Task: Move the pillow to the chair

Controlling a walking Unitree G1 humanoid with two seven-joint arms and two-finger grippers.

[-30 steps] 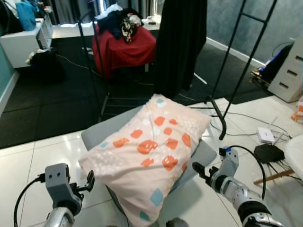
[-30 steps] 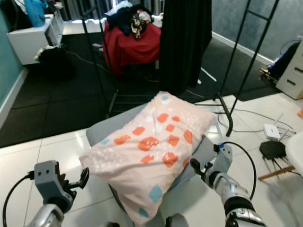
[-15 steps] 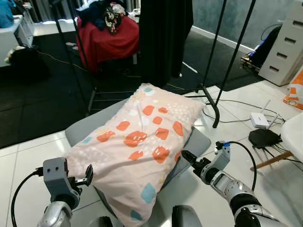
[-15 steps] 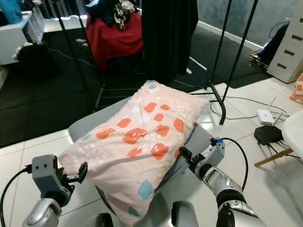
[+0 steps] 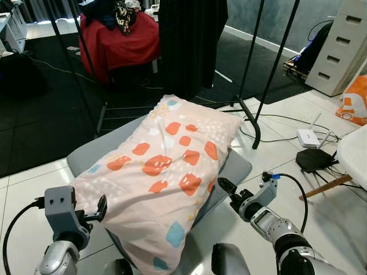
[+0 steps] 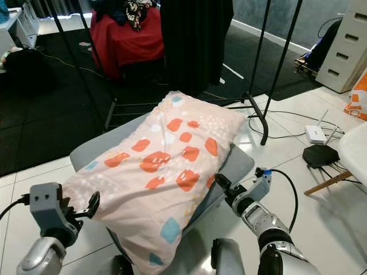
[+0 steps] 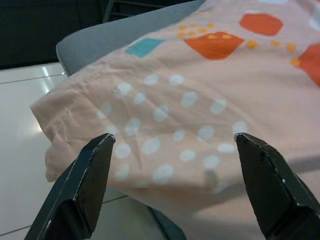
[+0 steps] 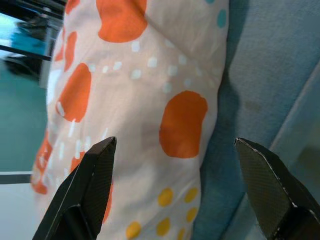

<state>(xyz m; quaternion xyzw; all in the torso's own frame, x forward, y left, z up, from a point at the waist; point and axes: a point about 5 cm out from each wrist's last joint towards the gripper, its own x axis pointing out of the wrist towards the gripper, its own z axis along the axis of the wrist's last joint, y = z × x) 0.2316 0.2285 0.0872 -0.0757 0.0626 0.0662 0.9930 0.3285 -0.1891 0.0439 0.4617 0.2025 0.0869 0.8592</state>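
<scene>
Pillow (image 5: 166, 172) lies on grey chair (image 5: 236, 169) over white tiled floor (image 5: 269, 154).

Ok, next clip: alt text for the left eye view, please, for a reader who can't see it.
A peach pillow with orange and blue patches lies on a grey chair. The robot's left end effector sits open at the pillow's near corner and the right end effector open at its other side. A black garment hangs on a rack behind.

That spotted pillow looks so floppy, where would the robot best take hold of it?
Probably at both long edges at once. The pillow lies flat on the grey chair, too wide for one tool. The left tool and right tool, both open, already flank it.
</scene>
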